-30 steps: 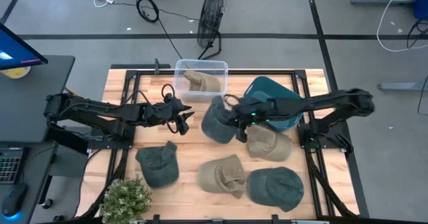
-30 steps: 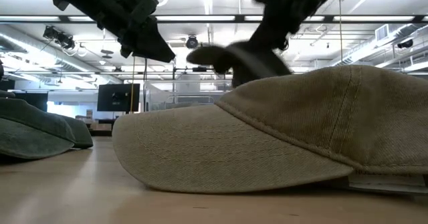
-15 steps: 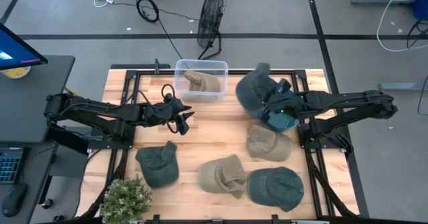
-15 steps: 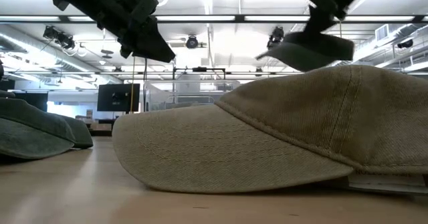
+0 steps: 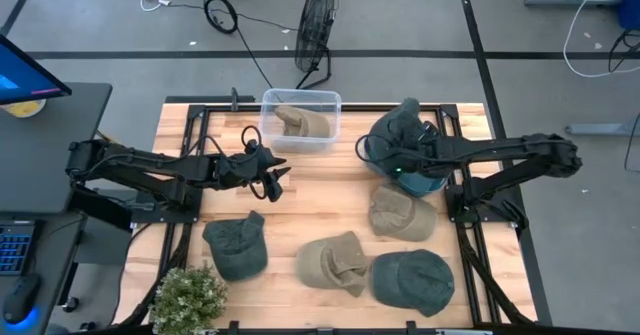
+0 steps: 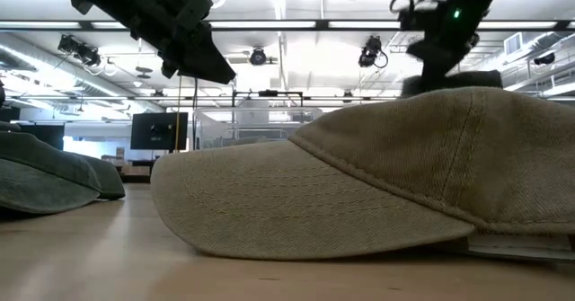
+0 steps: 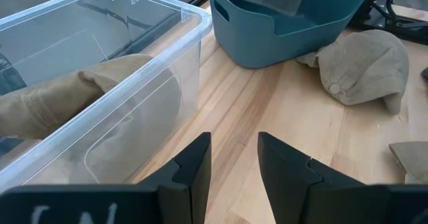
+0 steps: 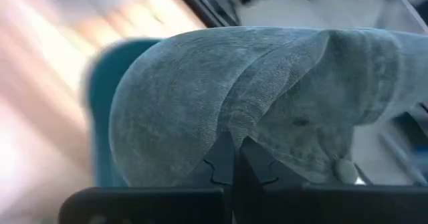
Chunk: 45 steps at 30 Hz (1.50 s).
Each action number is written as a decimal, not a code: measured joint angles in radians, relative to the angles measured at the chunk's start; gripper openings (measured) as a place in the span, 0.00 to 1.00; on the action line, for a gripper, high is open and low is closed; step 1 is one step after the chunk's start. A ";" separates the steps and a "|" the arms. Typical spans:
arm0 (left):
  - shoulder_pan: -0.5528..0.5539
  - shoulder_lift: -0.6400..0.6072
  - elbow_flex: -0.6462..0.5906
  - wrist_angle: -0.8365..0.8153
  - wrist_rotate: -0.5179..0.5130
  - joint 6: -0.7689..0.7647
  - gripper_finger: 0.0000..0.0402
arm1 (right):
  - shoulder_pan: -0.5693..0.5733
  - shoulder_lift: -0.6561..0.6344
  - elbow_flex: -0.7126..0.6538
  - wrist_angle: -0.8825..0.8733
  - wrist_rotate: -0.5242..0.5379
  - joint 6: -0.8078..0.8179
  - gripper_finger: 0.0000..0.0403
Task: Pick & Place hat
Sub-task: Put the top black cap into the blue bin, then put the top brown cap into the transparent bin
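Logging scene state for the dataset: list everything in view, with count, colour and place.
Green hat, held: 1, dark green, over the teal bin.
Teal bin: 1, teal, back right of the table.
Clear bin: 1, transparent, back centre.
Tan hat in clear bin: 1, tan.
Tan hats on table: 2, tan, right and front centre.
Green hats on table: 2, dark green, front left and front right.
Plant: 1, green, front left corner.
Fan: 1, black, on the floor behind the table.
Left pincer: open, mid-left above the table.
Right pincer: shut on the held green hat.
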 joint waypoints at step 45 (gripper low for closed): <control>0.000 0.000 0.000 -0.064 0.000 0.000 0.31 | 0.172 0.240 0.255 -0.141 -0.739 -0.510 0.45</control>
